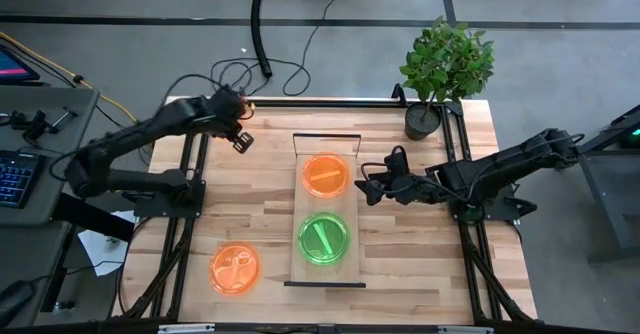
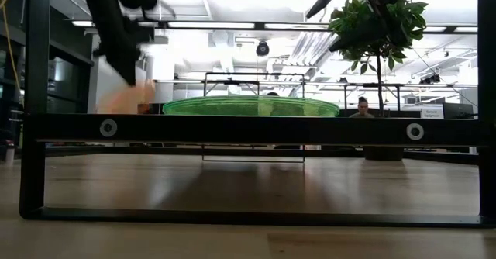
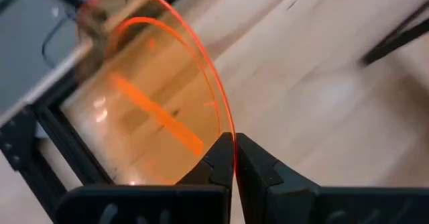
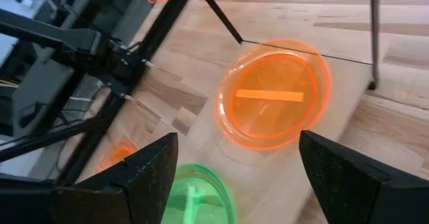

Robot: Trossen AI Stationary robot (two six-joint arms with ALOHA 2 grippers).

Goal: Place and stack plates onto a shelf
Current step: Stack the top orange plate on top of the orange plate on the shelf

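Note:
My left gripper is shut on a neon orange plate above the table's far left part. The shelf lies in the table's middle. On it rest an orange plate at the far end and a green plate at the near end; whether either is a stack I cannot tell. Another orange plate lies flat on the table near the left front. My right gripper is open, just right of the shelf's orange plate, touching nothing. My left gripper pinches the orange plate by its rim between the two fingers, at their free ends. The plate is lifted clear of the table and stands on edge, tilted, reaching away from the fingers.
A potted plant stands at the table's far right corner. Black frame rails run along the table's left and right sides. Cables lie on the floor beyond the far edge. A desk with a keyboard is left of the table.

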